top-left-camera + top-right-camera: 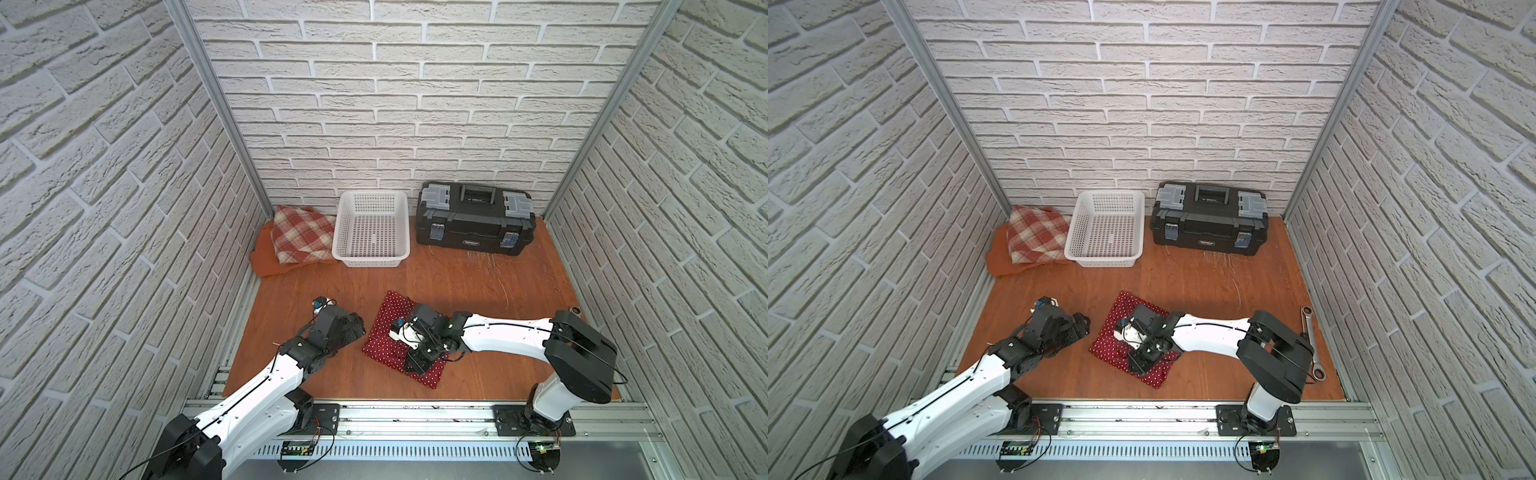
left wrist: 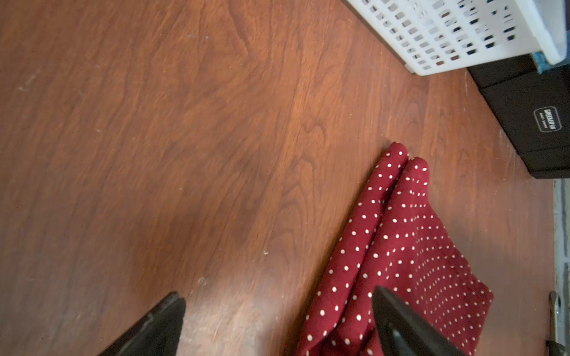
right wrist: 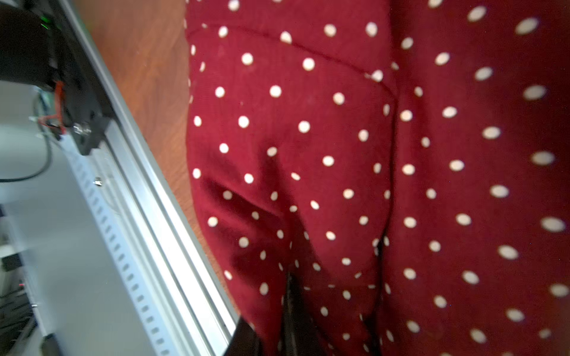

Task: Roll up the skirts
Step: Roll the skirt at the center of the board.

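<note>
**Roll-up, first skirt.** The polka-dot skirt (image 1: 384,334) lies partly folded on the near middle of the counter (image 1: 478,299). The right fingers (image 3: 291,308), closed almost fully, pinch a gathered fold near its near end, probably to start or carry the roll. The left fingers (image 2: 401,323), spread wide and empty, hover at the skirt's left edge, seemingly ready to steady it. At far left the plaid skirt (image 1: 301,237) rests on the orange skirt (image 1: 266,264) beside the basket (image 1: 345,255); both appear unrolled.
</note>
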You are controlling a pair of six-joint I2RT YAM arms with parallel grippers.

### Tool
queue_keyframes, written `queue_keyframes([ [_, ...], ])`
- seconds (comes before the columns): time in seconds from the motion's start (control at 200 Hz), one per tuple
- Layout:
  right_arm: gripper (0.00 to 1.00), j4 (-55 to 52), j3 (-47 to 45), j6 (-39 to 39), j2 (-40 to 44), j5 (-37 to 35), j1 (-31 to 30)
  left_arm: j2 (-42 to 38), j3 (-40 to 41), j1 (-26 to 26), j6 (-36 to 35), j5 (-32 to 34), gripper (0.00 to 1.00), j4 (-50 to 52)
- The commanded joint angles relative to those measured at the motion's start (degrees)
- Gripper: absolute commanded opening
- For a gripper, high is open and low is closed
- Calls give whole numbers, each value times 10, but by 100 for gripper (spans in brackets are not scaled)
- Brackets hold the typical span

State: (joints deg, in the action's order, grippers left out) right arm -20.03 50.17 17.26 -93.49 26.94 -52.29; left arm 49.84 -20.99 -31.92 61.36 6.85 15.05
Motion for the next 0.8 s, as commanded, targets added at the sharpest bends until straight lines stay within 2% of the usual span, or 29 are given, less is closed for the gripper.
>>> queue_keyframes([
  [0.0,2,75,-10,29,25,122,22,14,11,-6,-4,-10,98,-40],
  [0.09,2,101,-16,49,6,178,60,31,12,-13,-5,-16,98,-58],
  [0.25,2,222,-53,133,-27,274,128,59,10,-29,-5,-18,98,-86],
  [0.445,2,167,-60,93,-92,216,158,78,4,-41,-3,-18,98,-103],
  [0.57,3,163,-81,91,-81,166,170,75,-1,-48,-2,-16,98,-99],
  [0.795,20,106,-79,65,-61,69,168,68,-4,-79,4,10,98,-96],
])
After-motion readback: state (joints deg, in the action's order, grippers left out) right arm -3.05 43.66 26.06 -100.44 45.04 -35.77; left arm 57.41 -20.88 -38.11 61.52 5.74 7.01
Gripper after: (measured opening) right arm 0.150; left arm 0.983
